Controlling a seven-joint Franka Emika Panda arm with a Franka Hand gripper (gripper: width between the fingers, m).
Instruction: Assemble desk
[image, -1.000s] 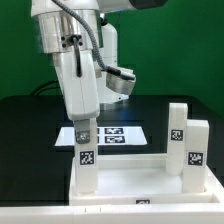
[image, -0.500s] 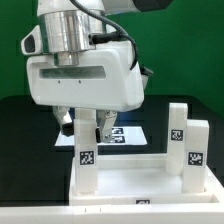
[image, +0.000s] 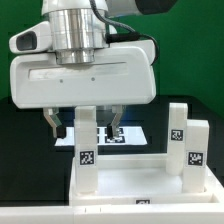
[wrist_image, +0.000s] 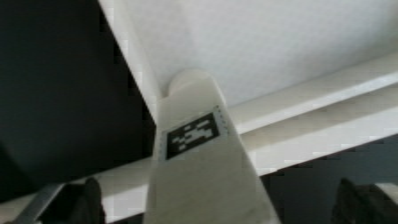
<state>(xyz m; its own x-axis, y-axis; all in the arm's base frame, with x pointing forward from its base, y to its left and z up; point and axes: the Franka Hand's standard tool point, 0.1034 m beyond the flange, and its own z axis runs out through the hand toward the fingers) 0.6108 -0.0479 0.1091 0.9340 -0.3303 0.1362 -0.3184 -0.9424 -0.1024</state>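
The white desk top, a tray with a raised rim, lies at the front. A white square leg with a marker tag stands upright in its corner at the exterior view's left. Two more tagged legs stand at the exterior view's right. My gripper hangs over the left leg, open, with its fingers on either side of the leg's top and a gap on each side. In the wrist view the leg rises between my dark fingertips of the gripper.
The marker board lies flat on the black table behind the desk top, partly hidden by my fingers. A green wall closes the back. The arm's broad white hand fills the upper middle of the exterior view.
My hand has turned about its vertical axis above the left leg, from side-on to its broad face toward the camera. The fingers now stand wide apart beside the leg.
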